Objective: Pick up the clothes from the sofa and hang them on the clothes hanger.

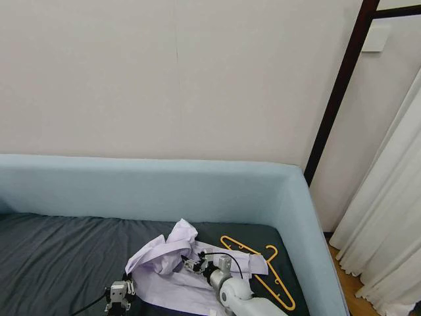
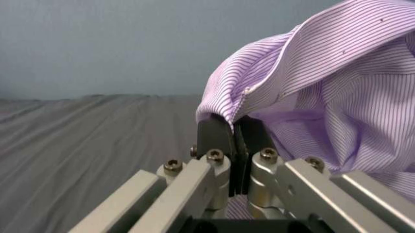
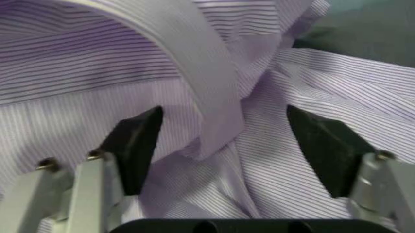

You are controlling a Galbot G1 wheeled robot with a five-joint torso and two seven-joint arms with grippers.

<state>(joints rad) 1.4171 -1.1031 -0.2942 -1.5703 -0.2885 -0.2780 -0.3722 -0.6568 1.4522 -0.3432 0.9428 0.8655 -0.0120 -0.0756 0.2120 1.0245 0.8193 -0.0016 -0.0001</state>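
Head view: shirt crumpled near the sofa's right end, beside the hanger. Left wrist: left claw pinches its edge. Right wrist: right claw open around what seems the collar; limp, light cloth, so grip that stiffer band.

Head above, wrists close on shirt

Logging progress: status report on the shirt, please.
Left gripper shut on shirt edge. Right gripper open, over shirt folds. Hanger on sofa, right of shirt.
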